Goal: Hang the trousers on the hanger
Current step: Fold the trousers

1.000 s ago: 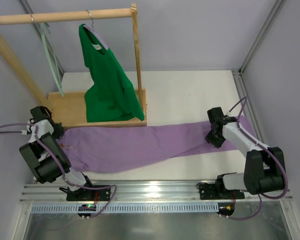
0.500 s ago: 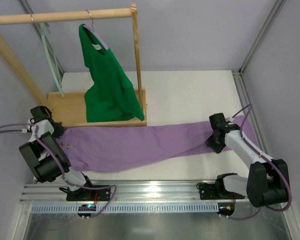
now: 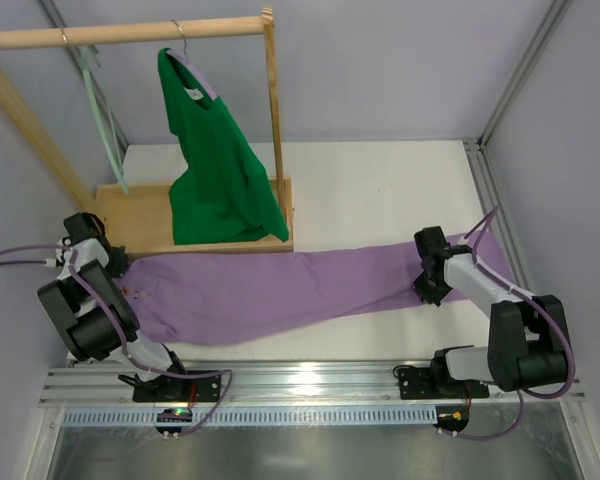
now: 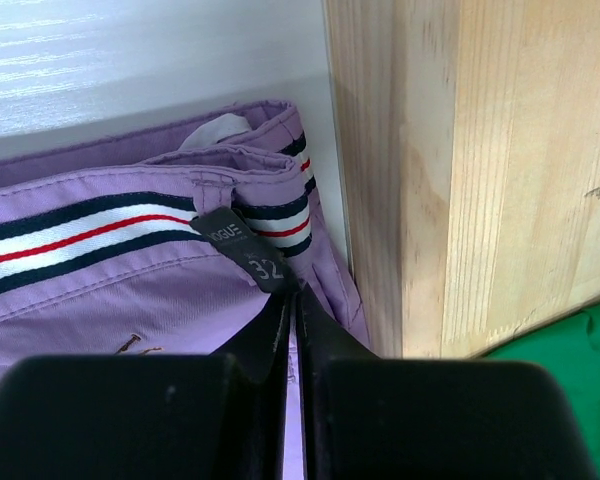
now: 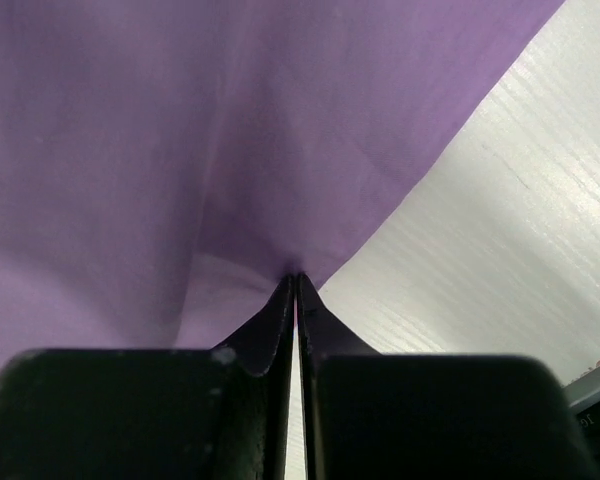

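Shows the trousers (image 3: 280, 290) laid out lengthwise across the near part of the white table (image 3: 380, 190), waistband end to the left, leg end to the right, flat on the surface and well apart from the hanger (image 3: 105, 120). Finds that pale mint hanger hooked over the wooden rail (image 3: 130, 35) at the far left, hanging bare beside the green top (image 3: 215, 170), itself hung further along the same rail on its own hanger. Puts the left gripper (image 3: 113, 264) at the waistband corner, just beside the rack's wooden base (image 3: 140, 215). Seen through the left wrist camera: left gripper (image 4: 292, 300) with jaws pressed together, pinching the lilac cloth at the lower end of a small black label (image 4: 245, 245) marked 32, just below the striped waistband (image 4: 100, 230), close against the wooden block (image 4: 450, 170). Places the right gripper (image 3: 430, 290) on the near edge of the leg end. Seen through the right wrist camera: right gripper (image 5: 295, 280) likewise clamped tight, a small peak of purple fabric drawn up between the tips at the cloth's edge, bare table beyond to the right.
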